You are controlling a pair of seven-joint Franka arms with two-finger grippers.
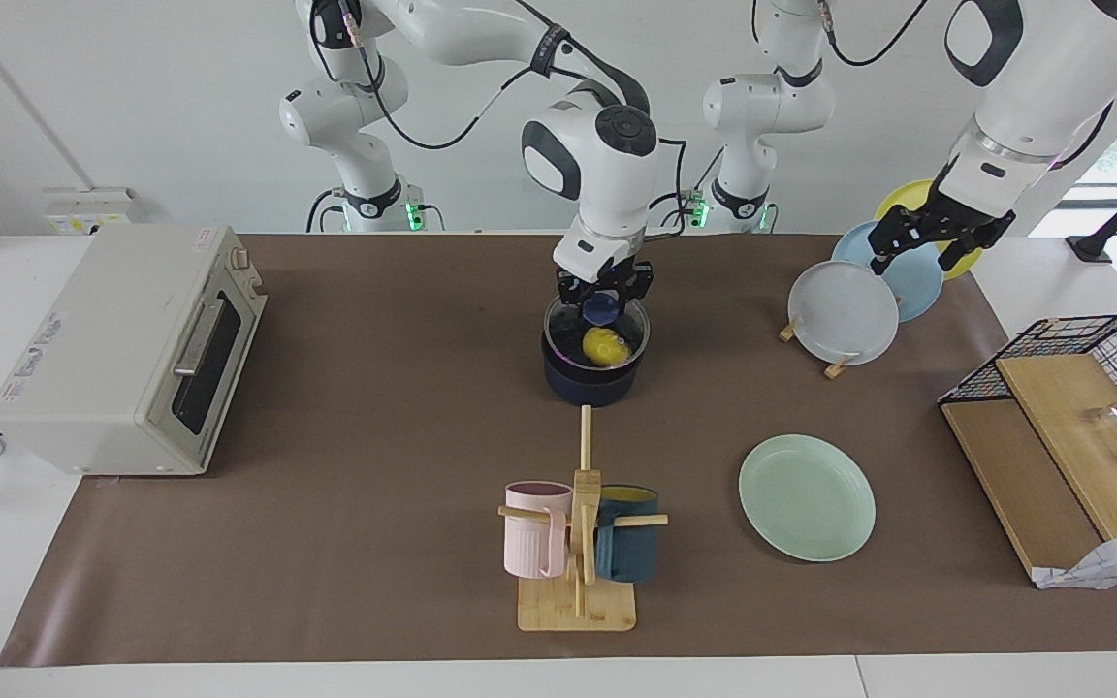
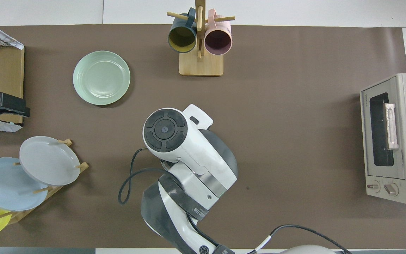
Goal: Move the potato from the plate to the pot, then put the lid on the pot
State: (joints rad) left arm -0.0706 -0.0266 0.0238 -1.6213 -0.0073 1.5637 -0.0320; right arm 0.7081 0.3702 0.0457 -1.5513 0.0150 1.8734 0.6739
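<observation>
**Currently: lid held at the pot's mouth, potato inside**

We find the pot (image 1: pixel 590 380) standing upright at mid-surface, mouth up. Its long handle is hidden in both views, so we cannot report which way it points. The potato (image 1: pixel 602 346) lies inside the pot, seen through the glass, its long axis roughly across the facing view, tilted slightly.

The lid (image 1: pixel 597 332) sits level over the pot's mouth, knob upward. Whether its rim rests fully on the pot we cannot tell.

The right pincer (image 1: pixel 601 294) comes straight down over the pot, its fingers partly closed around the lid's blue knob, holding it. From overhead, the arm's body covers pot and lid alike.

The left pincer (image 1: pixel 927 239) hangs in the air over the rack of plates (image 1: pixel 869 296), jaws spread wide, holding nothing; that arm waits.

The mint plate (image 1: pixel 807 496) lies flat and bare toward the left arm's end, farther from the robots than the pot.
</observation>
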